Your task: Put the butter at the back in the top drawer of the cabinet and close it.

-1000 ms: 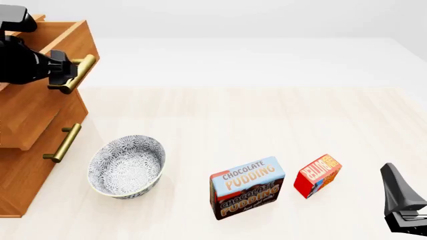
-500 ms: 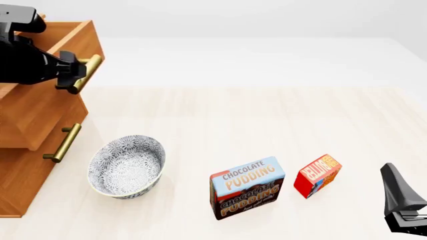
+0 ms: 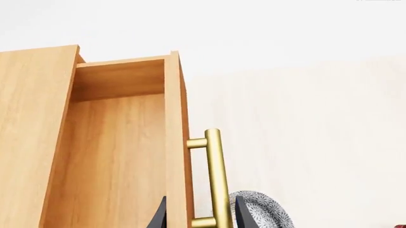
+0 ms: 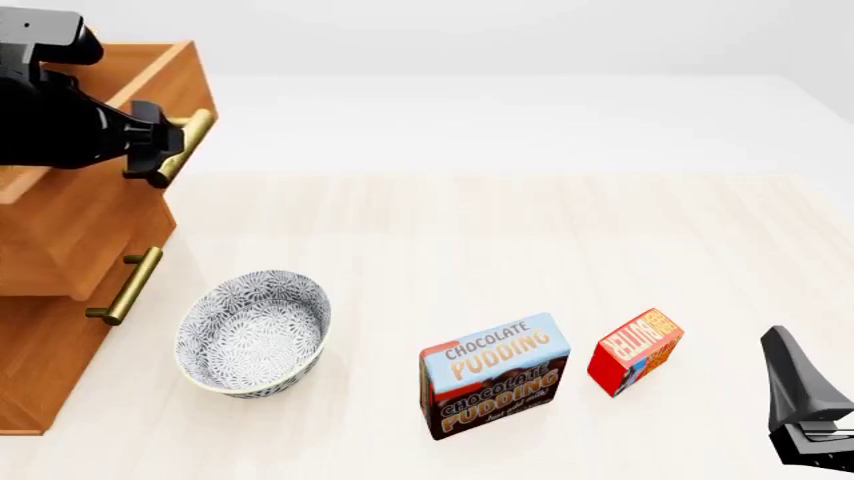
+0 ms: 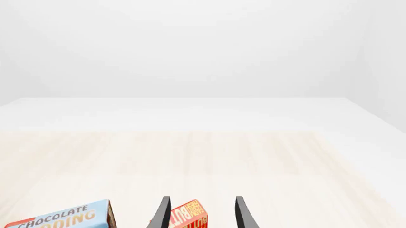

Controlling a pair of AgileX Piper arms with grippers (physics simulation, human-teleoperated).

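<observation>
**Top drawer pulled further out; butter untouched**

Since a sec ago the top drawer [image 4: 94, 130] has slid further out of the cabinet [image 4: 40, 340], w/ the left gripper [image 4: 158, 152] riding its brass handle [image 4: 184, 145] outward. Butter, pudding box, bowl and right arm haven't shifted.

Butter [image 4: 635, 351] stands on the table [image 4: 534, 230] just ahead of the right gripper [image 5: 199, 213] – the wrist view shows it sitting between the two fingers' lines, pudding box [image 4: 494, 375] close off to that gripper's left. Not gripped: right fingers [image 5: 162, 213] spread apart, nothing in them, so it looks parked & pre-aimed at the box while the left arm does the opening.

Butter rests on a narrow edge, big lettered face toward the arms' side. Long axis lies roughly across the table but skewed, its right end angled away toward the far edge; lettering runs along that axis.

Left gripper: fingers straddle the handle bar near its lower end [image 3: 212, 190], still spread apart, not closed on it – held there to drag the drawer open. Drawer interior [image 3: 114, 156] is bare wood, open upward, room for the butter at the back.

Bowl [image 4: 254, 332] sits below the left gripper, near the cabinet's lower drawers; well apart from the butter
</observation>
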